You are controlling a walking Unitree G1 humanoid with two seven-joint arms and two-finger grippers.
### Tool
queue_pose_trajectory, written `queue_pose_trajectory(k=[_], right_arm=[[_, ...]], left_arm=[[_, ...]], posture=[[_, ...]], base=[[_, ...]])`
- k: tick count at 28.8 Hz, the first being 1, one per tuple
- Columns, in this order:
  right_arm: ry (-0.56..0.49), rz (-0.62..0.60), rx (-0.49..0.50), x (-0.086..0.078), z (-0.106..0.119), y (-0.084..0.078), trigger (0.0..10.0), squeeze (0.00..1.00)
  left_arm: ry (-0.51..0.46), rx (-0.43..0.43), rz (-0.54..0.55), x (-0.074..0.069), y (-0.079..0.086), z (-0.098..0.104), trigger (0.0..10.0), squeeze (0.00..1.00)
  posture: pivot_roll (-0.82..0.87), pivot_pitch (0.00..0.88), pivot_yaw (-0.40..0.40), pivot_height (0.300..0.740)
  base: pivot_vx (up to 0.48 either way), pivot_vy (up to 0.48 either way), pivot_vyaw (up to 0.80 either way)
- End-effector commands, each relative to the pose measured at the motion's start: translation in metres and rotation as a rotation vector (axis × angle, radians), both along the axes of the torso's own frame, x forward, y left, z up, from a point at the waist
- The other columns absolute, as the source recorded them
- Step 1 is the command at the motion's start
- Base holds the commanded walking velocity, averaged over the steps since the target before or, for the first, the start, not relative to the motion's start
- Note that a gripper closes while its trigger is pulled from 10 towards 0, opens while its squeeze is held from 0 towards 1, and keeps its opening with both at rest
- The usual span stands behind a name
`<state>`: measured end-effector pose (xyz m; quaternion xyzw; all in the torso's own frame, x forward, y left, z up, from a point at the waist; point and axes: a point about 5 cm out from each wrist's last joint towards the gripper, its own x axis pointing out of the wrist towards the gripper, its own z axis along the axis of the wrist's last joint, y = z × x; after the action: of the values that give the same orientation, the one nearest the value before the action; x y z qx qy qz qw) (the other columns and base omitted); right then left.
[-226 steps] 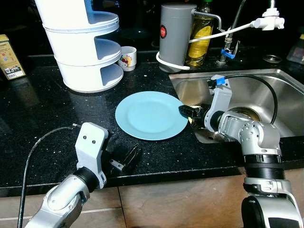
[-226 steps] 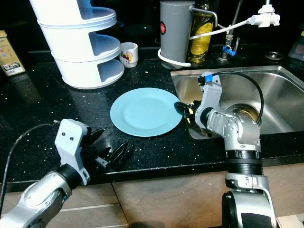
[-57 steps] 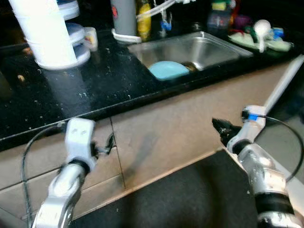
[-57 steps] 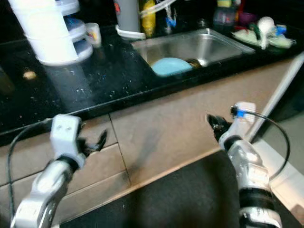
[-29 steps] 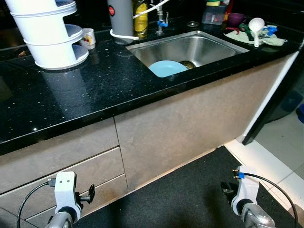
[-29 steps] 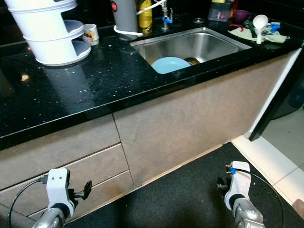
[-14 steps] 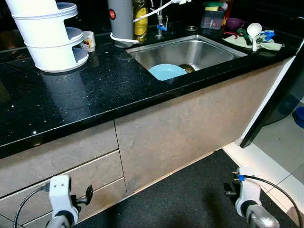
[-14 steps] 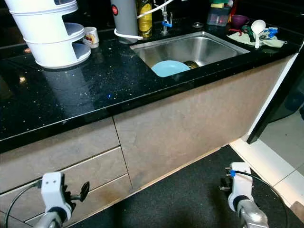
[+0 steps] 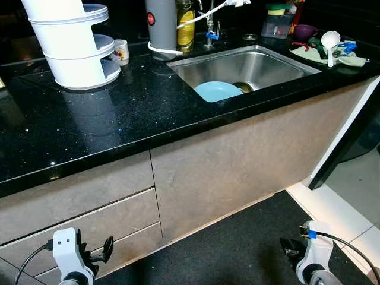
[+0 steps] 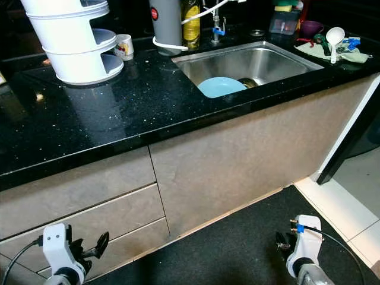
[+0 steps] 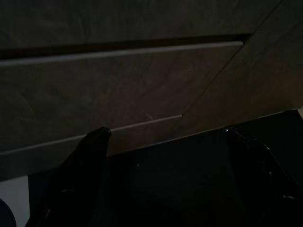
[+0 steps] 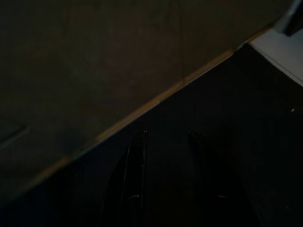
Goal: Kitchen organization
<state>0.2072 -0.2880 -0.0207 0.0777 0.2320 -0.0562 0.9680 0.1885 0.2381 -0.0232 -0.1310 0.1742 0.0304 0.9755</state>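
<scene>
A light blue plate (image 9: 217, 91) lies in the steel sink (image 9: 268, 58), leaning near its front left corner. The sink is set into the black stone counter (image 9: 107, 113). Both arms hang low in front of the cabinet, well below the counter. My left gripper (image 9: 107, 248) is by the lower drawer front; in the left wrist view its fingers (image 11: 92, 142) stand wide apart, open and empty. My right gripper (image 9: 290, 245) hovers over the dark floor mat (image 9: 237, 243); the right wrist view shows a narrow gap between its fingers (image 12: 137, 146), with nothing held.
A white tiered rack (image 9: 77, 47), a small mug (image 9: 120, 51), a grey canister (image 9: 161, 27) and an oil bottle (image 9: 185, 24) stand at the counter's back. A white ladle (image 9: 329, 41) and cloth lie right of the sink. Drawer fronts (image 9: 89, 202) and a cabinet panel (image 9: 237, 160) face me.
The whole picture has shifted a little, so the camera moved. Both arms still hang low by the cabinet. The plate lies in the sink as before.
</scene>
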Motion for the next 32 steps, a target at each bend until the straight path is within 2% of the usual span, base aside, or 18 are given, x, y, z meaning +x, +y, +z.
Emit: queue_pose_trajectory(k=[1,12,17,32], right_arm=[[-0.011,0.004,0.010,0.003,0.002,0.000,10.0,0.00],[-0.018,0.017,0.017,0.004,0.000,0.006,10.0,0.00],[-0.021,0.012,0.021,0.004,0.000,0.009,10.0,0.00],[-0.009,-0.004,0.028,0.000,-0.001,0.004,10.0,0.00]], left_arm=[[0.002,0.009,-0.003,-0.001,0.004,0.001,10.0,0.00],[-0.003,0.012,0.010,0.000,0.011,0.002,10.0,0.00],[-0.004,0.014,0.024,0.001,0.016,0.002,10.0,0.00],[-0.008,0.016,0.035,-0.002,0.015,0.001,10.0,0.00]], posture=[[0.04,0.000,0.039,0.740],[0.02,0.000,0.073,0.740],[0.06,0.000,0.050,0.740],[0.08,0.000,0.036,0.740]], base=[[0.000,0.000,0.00],[0.000,0.000,0.00],[0.000,0.000,0.00],[0.000,0.000,0.00]])
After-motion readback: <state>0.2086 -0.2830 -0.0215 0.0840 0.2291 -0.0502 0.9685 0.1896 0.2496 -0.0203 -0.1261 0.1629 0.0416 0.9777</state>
